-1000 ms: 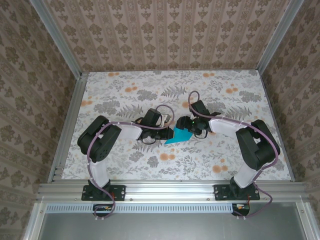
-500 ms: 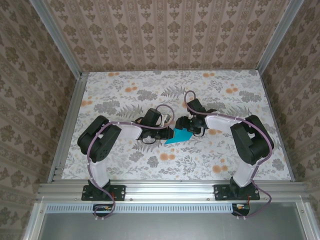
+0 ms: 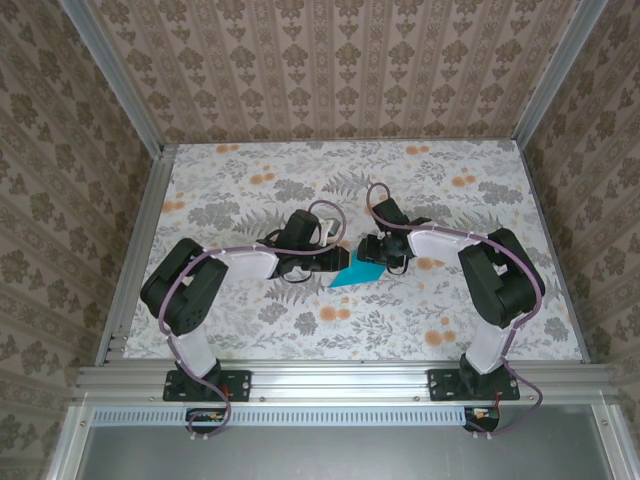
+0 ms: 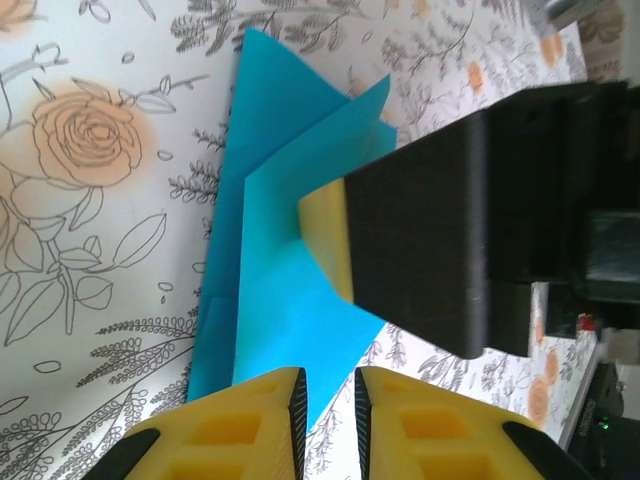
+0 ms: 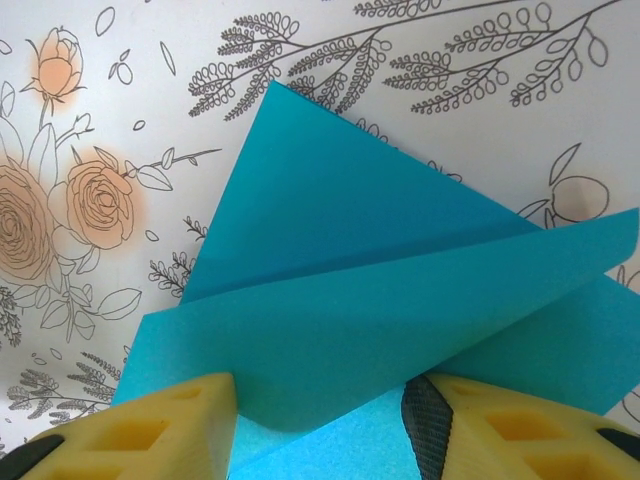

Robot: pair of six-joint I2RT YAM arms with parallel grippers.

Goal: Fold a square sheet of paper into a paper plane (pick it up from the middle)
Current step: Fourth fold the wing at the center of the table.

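Partly folded turquoise paper sheet (image 3: 357, 273) lies on the floral table (image 3: 250, 200) between both arms. Right gripper (image 5: 318, 400): jaws apart, straddling the raised flap. Left gripper (image 4: 328, 405): jaws nearly together at the sheet's corner; grasp cannot be determined

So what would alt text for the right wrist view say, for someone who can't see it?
A partly folded turquoise paper sheet lies on a floral tablecloth, one flap curling up. The right gripper has its two yellow fingers apart, one either side of that flap.
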